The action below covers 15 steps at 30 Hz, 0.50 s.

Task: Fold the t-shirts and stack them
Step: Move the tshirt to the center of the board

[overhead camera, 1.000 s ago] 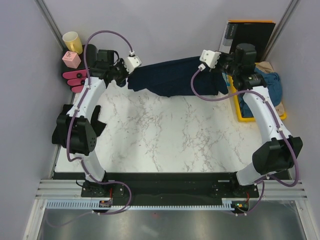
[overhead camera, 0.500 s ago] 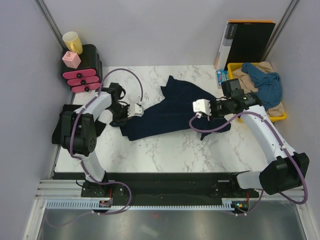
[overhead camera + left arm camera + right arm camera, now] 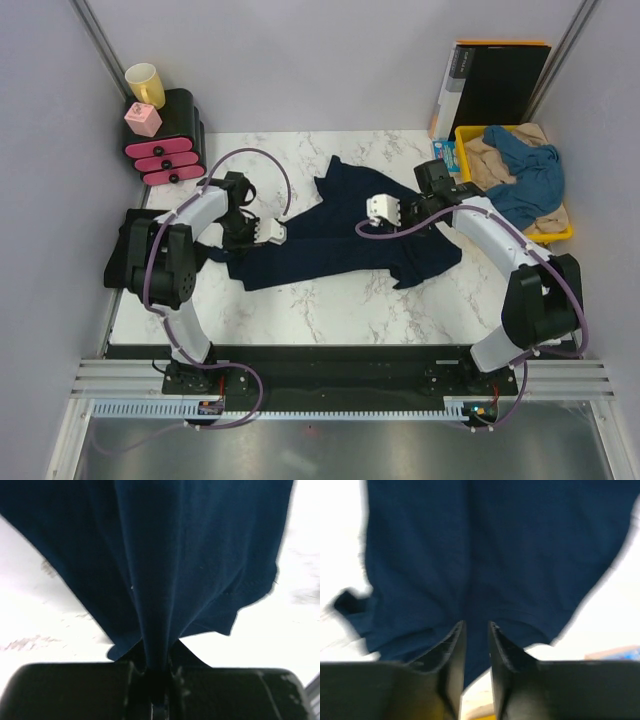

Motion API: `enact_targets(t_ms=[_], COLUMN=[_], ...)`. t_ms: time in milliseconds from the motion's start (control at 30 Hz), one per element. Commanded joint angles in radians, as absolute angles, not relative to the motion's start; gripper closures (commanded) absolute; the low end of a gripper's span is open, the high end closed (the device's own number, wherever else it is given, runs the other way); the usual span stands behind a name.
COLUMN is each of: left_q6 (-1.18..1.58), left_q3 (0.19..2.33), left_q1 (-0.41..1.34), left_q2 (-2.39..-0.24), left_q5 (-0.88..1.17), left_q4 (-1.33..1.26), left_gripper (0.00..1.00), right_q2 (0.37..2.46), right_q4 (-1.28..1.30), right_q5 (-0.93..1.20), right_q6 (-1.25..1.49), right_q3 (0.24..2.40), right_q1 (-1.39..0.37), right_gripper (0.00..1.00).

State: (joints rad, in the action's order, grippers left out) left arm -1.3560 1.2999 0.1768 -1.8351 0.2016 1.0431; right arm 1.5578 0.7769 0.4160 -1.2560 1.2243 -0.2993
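A large dark navy t-shirt lies crumpled and stretched across the middle of the marble table. My left gripper is shut on its left edge; in the left wrist view the navy cloth runs down in a pinched fold between the closed jaws of that gripper. My right gripper is opening on the shirt's right part; in the right wrist view the cloth sits in the narrow gap of that gripper. A medium-blue shirt and a beige shirt lie in the yellow tray.
A rigid black orange-edged folder leans at the back right behind the tray. A small blue packet lies beside the tray. A black and pink drawer unit with a yellow cup and a pink cube stands at the back left.
Both grippers have brought the navy shirt from the back of the table down and forward onto the middle. In the last half second the right gripper moved left and slightly back.
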Motion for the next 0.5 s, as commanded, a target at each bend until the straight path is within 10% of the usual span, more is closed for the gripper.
enact_targets(t_ms=[0, 167, 300, 467], left_q6=[-1.221, -1.129, -1.053, -1.051], left_q3=[1.299, 1.301, 1.325, 1.321], left_q1=[0.17, 0.166, 0.16, 0.16], left_q2=[-1.85, -1.848, -1.821, -1.699], left_q5=[0.052, 0.003, -0.018, 0.054], left_q4=[0.837, 0.764, 0.761, 0.788], left_gripper=[0.98, 0.97, 0.37, 0.13], right_q2=[1.546, 1.494, 1.408, 1.275], right_q4=[0.325, 0.212, 0.378, 0.772], right_q5=[0.256, 0.154, 0.204, 0.331], right_q6=[-1.059, -0.985, -1.026, -1.176], right_q3=[1.194, 1.14, 1.14, 1.103], right_q1=[-0.304, -0.302, -0.302, -0.304], right_gripper=[0.57, 0.29, 0.29, 0.31])
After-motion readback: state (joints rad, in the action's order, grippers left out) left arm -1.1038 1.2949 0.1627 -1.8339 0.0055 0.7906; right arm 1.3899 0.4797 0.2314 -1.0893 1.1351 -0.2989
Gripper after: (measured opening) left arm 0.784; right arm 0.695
